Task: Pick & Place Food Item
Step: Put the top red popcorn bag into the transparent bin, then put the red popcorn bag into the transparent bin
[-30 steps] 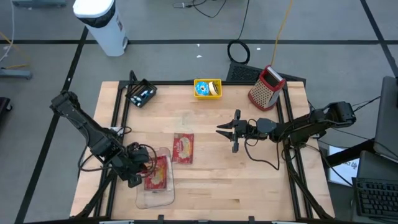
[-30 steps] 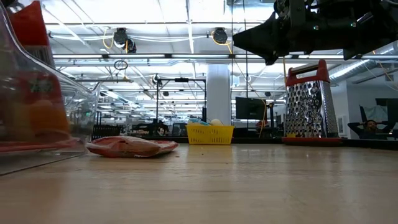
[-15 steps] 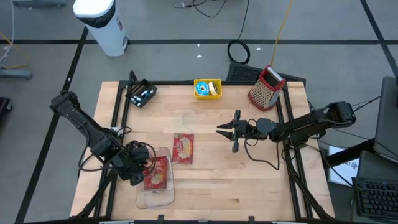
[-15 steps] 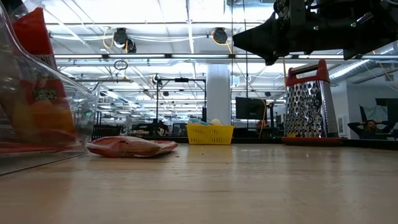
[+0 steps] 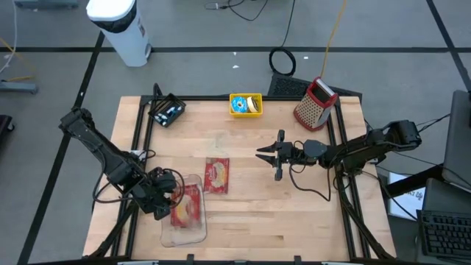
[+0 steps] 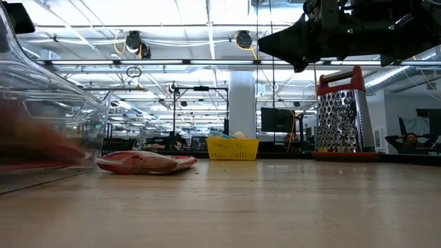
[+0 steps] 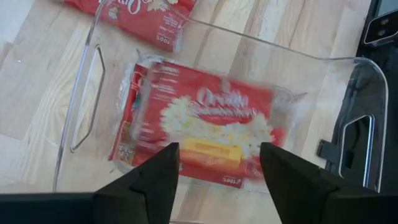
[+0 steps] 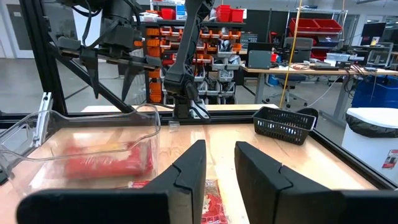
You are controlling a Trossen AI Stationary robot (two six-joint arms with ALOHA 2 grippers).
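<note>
From overhead, the left gripper (image 5: 163,197) hangs over the near-left part of the wooden table (image 5: 243,147), beside a clear plastic container (image 5: 185,228) holding a red popcorn packet (image 5: 188,205); a second red packet (image 5: 216,175) lies on the wood just beside the container. The right gripper (image 5: 266,153) hovers mid-table, fingers a little apart and holding nothing. At table level, a steel grater (image 6: 342,114) and yellow basket (image 6: 232,147) stand at the far edge. The left wrist view shows its fingers (image 7: 155,180) spread above another packet, just let go, which is dropping onto the one inside the container, clear of them.
</note>
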